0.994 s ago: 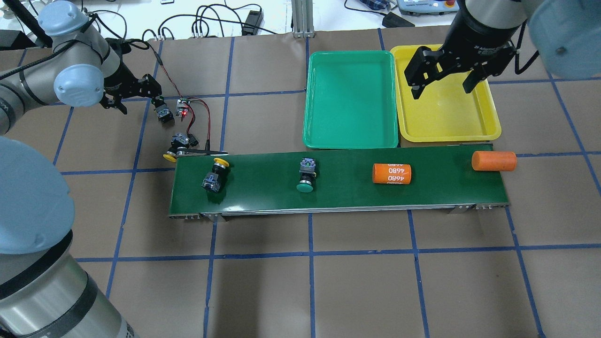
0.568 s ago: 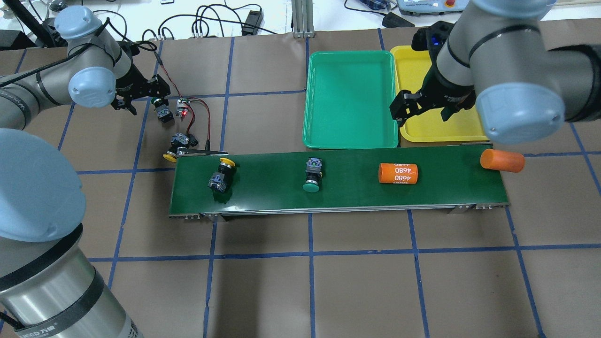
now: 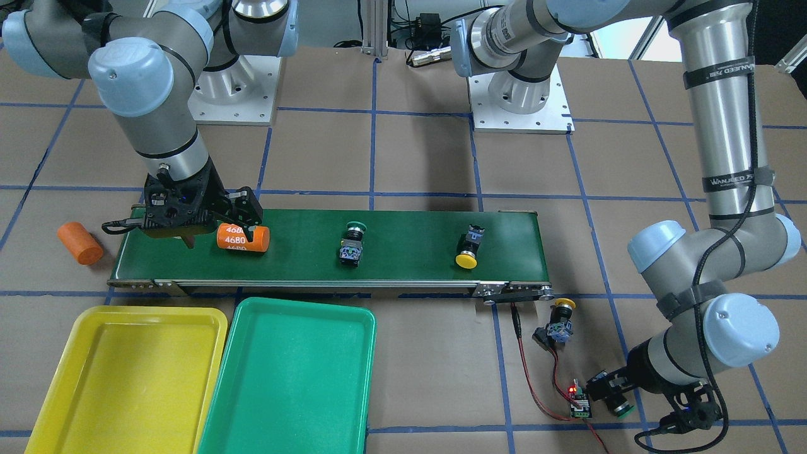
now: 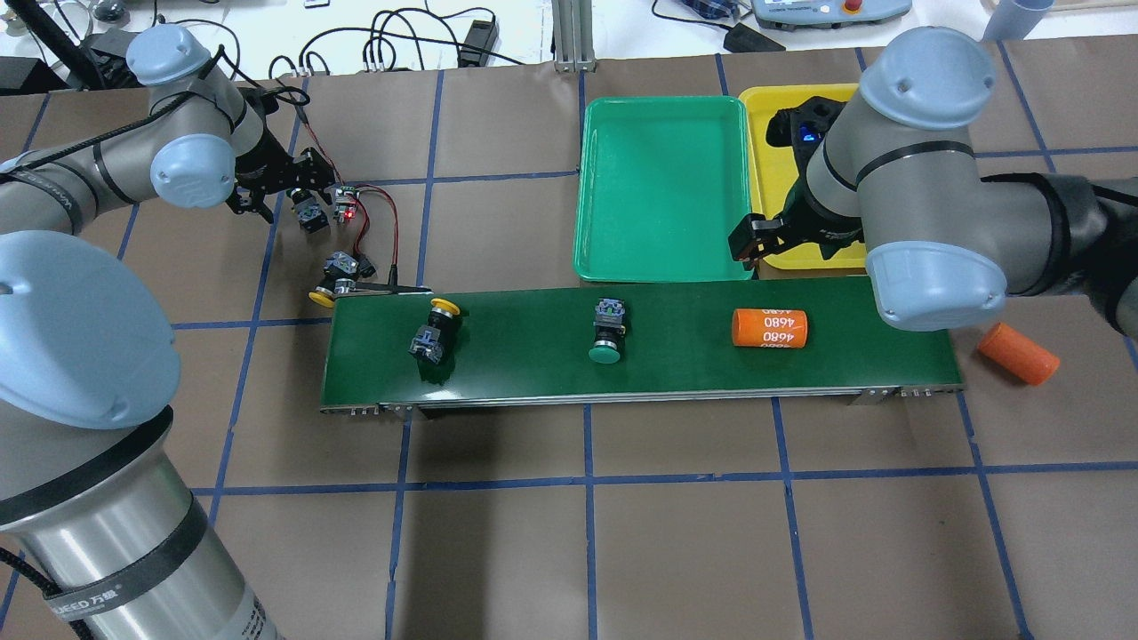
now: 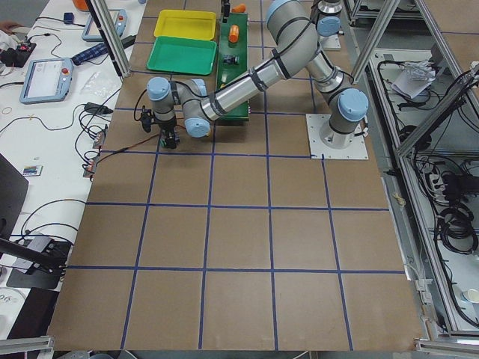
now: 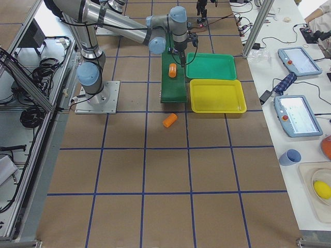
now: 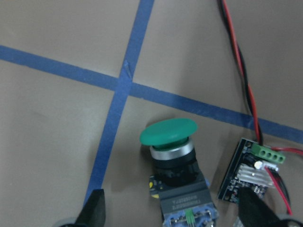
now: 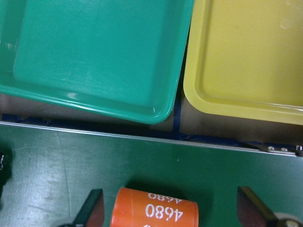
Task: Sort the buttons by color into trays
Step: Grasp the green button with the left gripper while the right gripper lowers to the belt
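Note:
A green button [image 4: 608,333] and a yellow button [image 4: 433,331] lie on the dark-green conveyor belt [image 4: 533,364]. A second yellow button [image 4: 333,280] lies on the table at the belt's left end. A second green button [image 7: 177,165] lies beside the circuit board, between the fingers of my open left gripper [image 7: 173,210], which also shows in the overhead view [image 4: 293,200]. My right gripper [image 3: 217,230] is open over the belt, its fingers still above an orange cylinder [image 8: 156,215]. The green tray [image 4: 662,187] and the yellow tray [image 4: 773,133] are empty.
The circuit board [image 4: 347,204] with red-black wires sits next to the left gripper. The labelled orange cylinder [image 4: 769,328] lies on the belt's right part. A plain orange cylinder [image 4: 1018,353] lies on the table past the belt's right end.
My right gripper has moved from over the yellow tray down towards the labelled cylinder. Things on the belt moved right; the plain cylinder dropped off its end. My left gripper edged onto the green button.

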